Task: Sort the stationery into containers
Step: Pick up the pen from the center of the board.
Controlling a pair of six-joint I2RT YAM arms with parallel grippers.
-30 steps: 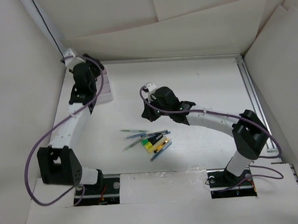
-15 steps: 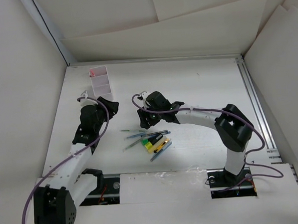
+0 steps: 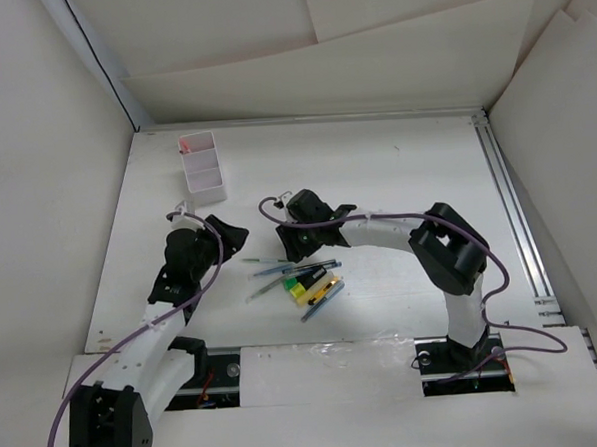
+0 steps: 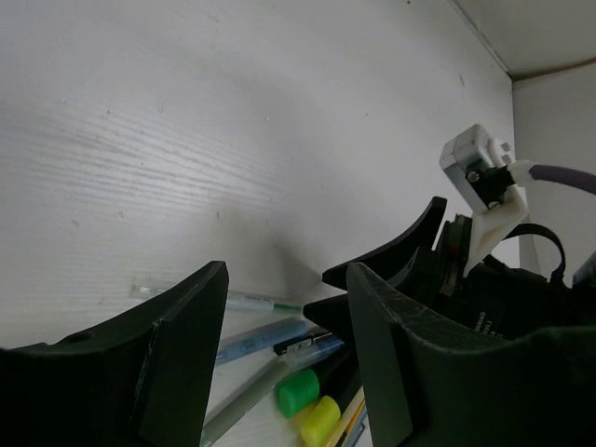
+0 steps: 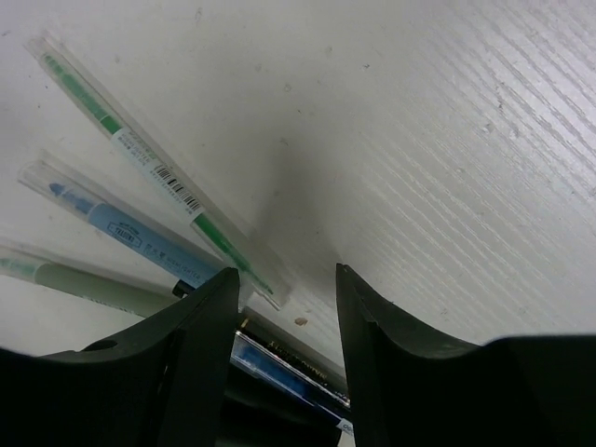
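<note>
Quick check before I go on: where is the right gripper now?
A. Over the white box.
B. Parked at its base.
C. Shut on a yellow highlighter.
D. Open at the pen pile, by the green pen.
D: the right gripper is open and empty right by the green pen, well away from the white box.

Loose pile of pens (image 3: 299,269) and yellow-green highlighters (image 3: 300,290); white divided box (image 3: 206,195) well apart, far-left.
</note>
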